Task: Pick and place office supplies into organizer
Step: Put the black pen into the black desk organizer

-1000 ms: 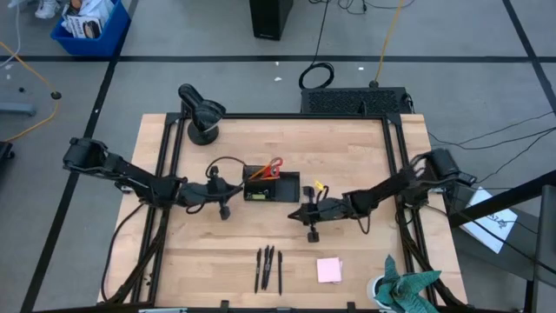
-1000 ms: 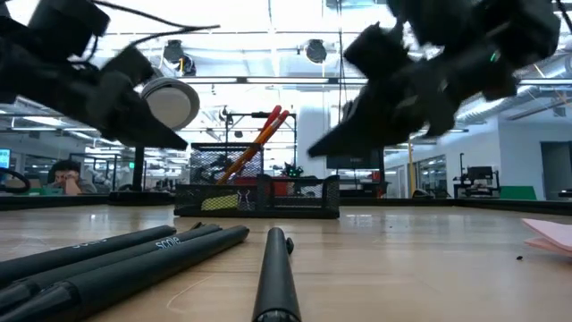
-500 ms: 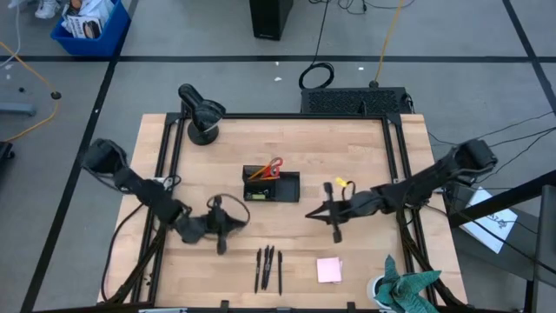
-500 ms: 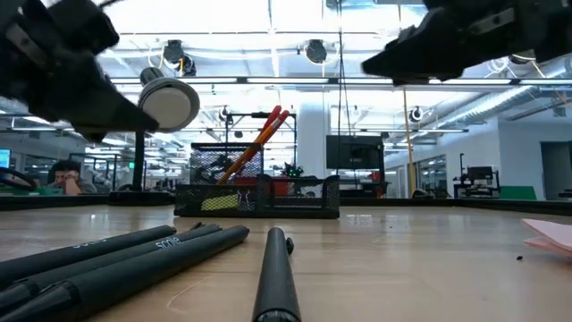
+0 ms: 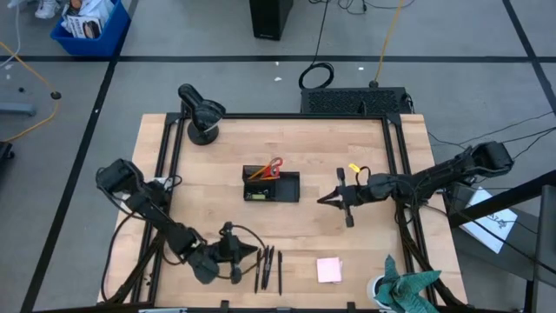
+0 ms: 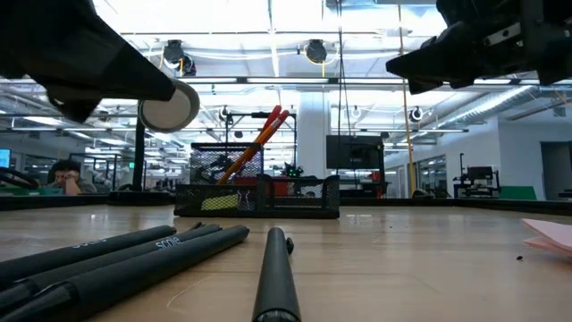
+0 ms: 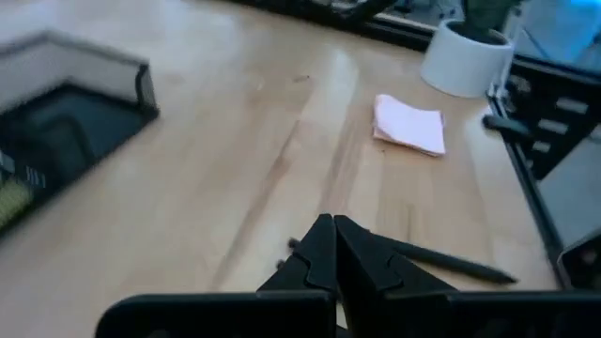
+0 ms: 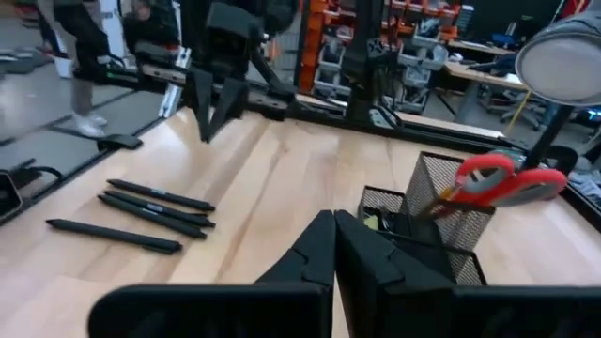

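Organizer (image 5: 271,185), mid-counter, already holding scissors (image 5: 273,167). We see the left gripper (image 5: 241,264), closed and empty, has swung to the black pens (image 5: 268,269); right gripper (image 5: 333,198), closed, has retreated.

Pale wood-grain counter (image 5: 287,226) framed in black. Black mesh organizer (image 5: 271,186) holding red-handled scissors (image 5: 274,166), an orange pencil (image 5: 257,173) and a small yellow piece (image 6: 220,203). Thin black pens (image 5: 268,268) lie on the bare wood; pink sticky-note pad (image 5: 328,269) beside them. Teal-green plant (image 5: 407,287) in a white pot (image 7: 465,58). Both arms are dark; a yellow tag (image 5: 354,168) marks the right one. Grey floor (image 5: 217,43) with black lines; blue bin (image 5: 89,28).
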Action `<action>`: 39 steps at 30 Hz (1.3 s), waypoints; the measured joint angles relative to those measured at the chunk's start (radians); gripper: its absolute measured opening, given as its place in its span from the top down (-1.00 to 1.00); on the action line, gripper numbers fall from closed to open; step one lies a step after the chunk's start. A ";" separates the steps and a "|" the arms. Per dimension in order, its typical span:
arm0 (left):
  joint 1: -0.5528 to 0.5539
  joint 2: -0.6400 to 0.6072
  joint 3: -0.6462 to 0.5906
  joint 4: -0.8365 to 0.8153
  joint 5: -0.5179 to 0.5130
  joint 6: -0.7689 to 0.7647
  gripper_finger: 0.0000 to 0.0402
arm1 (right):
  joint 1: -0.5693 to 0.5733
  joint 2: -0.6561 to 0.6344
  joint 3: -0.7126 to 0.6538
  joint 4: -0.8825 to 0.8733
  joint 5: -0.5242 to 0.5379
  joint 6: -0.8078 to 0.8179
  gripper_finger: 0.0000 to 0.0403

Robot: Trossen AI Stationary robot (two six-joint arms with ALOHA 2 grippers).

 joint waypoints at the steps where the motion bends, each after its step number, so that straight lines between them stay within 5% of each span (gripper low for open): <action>1: -0.001 0.001 0.024 -0.058 0.001 -0.063 0.99 | -0.009 -0.003 0.000 -0.015 -0.011 -0.005 1.00; 8: 0.002 0.103 0.314 -0.579 0.122 -0.417 0.99 | -0.029 -0.005 0.000 -0.161 -0.018 -0.037 1.00; 15: 0.050 0.213 0.670 -1.049 0.334 -0.566 1.00 | -0.028 -0.005 0.000 -0.216 -0.018 -0.025 1.00; 20: 0.094 0.221 0.780 -1.079 0.442 -0.643 0.97 | -0.029 -0.010 0.000 -0.193 -0.015 -0.043 1.00; 28: 0.159 0.276 0.769 -1.164 0.701 -0.935 0.96 | -0.029 -0.011 0.000 -0.167 -0.015 -0.100 1.00; 39: 0.165 0.320 0.774 -1.084 0.737 -0.898 0.83 | -0.074 -0.011 0.000 -0.183 -0.014 -0.127 1.00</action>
